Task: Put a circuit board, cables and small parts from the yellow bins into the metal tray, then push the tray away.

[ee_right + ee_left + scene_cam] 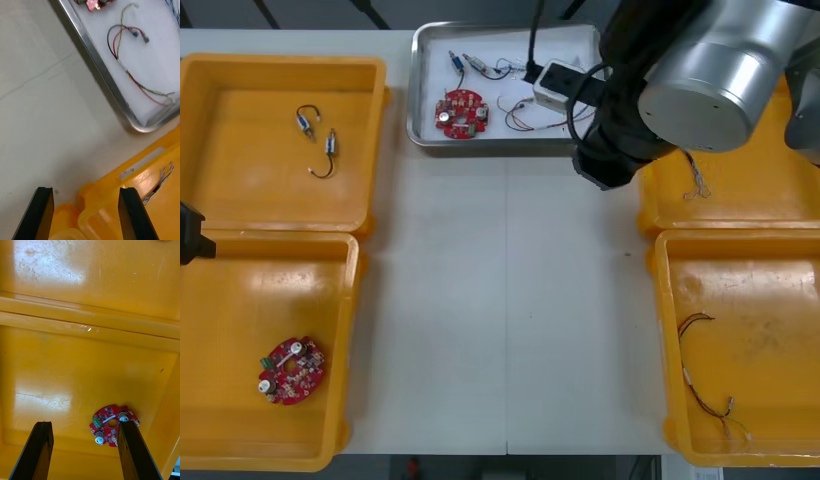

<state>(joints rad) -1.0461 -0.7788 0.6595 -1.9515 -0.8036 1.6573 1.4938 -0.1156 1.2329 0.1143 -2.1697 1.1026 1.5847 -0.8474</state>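
The metal tray (pixel 425 135), white inside, lies at the table's far middle. It holds a red circuit board (pixel 461 111), small metal parts (pixel 457 62), a blue and white cable (pixel 498 69) and a red and yellow cable (pixel 525 115). My right gripper (pixel 87 210) stands open and bare above the far right bin's rim (pixel 150 157), just off the tray's near right corner (pixel 138 127). The red and yellow cable (pixel 129 71) lies inside that corner. My left gripper (pixel 86 450) hangs open over the near left bin (pixel 75 363), with a second circuit board (pixel 112 425) lying below, beside one finger.
The far left bin (pixel 280 65) holds two small metal parts with black leads (pixel 317 140). A circuit board (pixel 291 369) lies in the near left bin. A dark cable (pixel 705 375) rests in the near right bin, and a twisted cable (pixel 161 180) in the far right one.
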